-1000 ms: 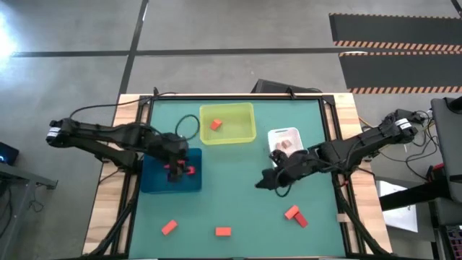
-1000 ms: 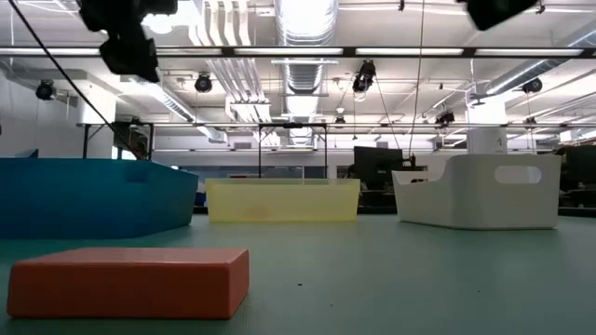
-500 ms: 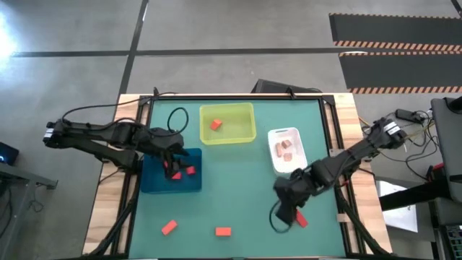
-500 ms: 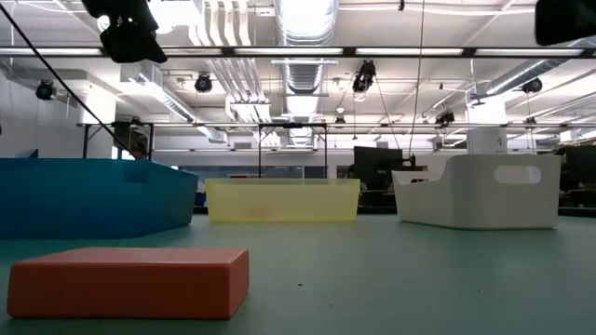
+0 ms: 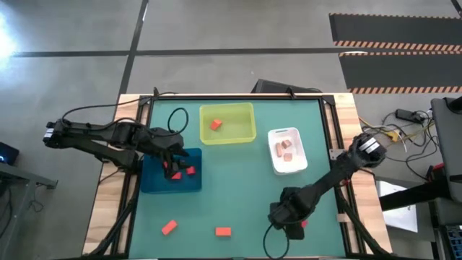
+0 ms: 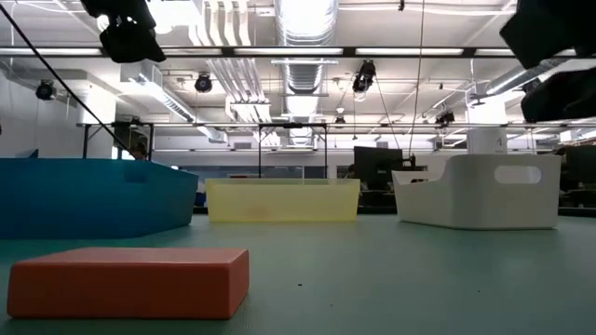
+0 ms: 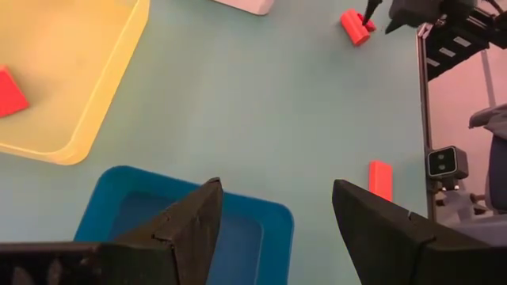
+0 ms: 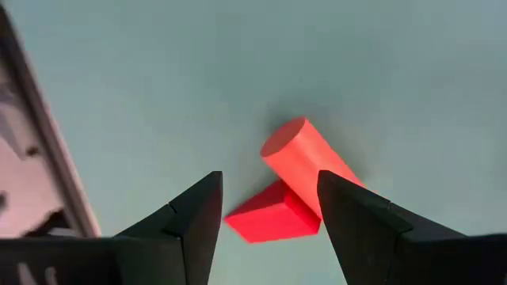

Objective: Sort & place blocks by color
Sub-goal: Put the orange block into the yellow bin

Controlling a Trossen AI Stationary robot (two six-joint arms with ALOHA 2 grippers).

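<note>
Blocks lie scattered: two red ones [image 8: 295,190] touching near the table's front right edge, directly under the right gripper [image 8: 268,207], whose fingers stand apart holding nothing. Left gripper [image 7: 273,214] hangs partly open and empty over the blue tray [image 5: 150,180] by the left edge.

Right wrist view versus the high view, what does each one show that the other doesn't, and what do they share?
Only the right wrist view shows the two blocks below the right gripper: a cylinder-like orange piece touching a red block, with the fingers open above them.

Only the high view shows the blue tray, yellow-green tray and white tray with their blocks, two loose blocks near the table's front edge, and the left gripper over the blue tray.

Both show the green table surface and the right arm.
</note>
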